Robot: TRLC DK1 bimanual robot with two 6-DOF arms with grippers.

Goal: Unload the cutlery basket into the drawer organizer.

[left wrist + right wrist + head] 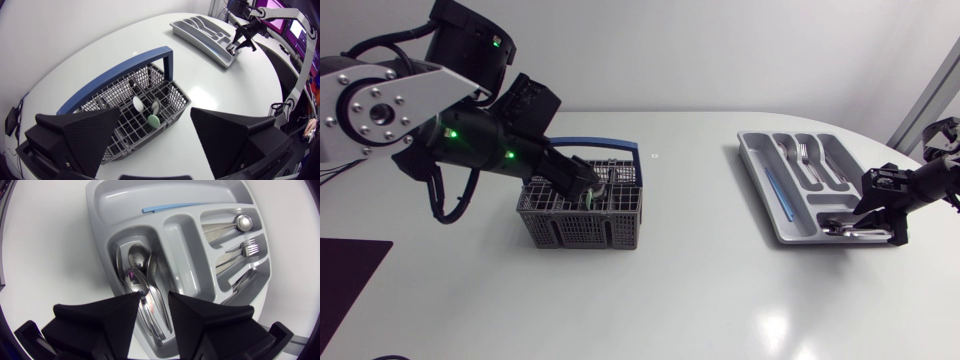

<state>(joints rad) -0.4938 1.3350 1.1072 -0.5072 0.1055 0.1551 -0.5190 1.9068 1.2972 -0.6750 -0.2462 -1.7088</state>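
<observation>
White glossy table (720,300). Cutlery basket (580,232) left of centre, under left gripper (588,183), fingers spread wide, nothing held. Drawer organizer (765,190) far right. Right gripper (153,297) slightly parted over spoons (137,260) in end compartment.

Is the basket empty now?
Not empty: a white piece and a green piece stick up inside the basket.

Robotics lab bench, probably. Left arm (380,100), silver links with green LEDs lit, and right arm (920,185) flank a white table (700,290). The cutlery basket (582,215) and drawer organizer (790,180) on it look like test props.
</observation>
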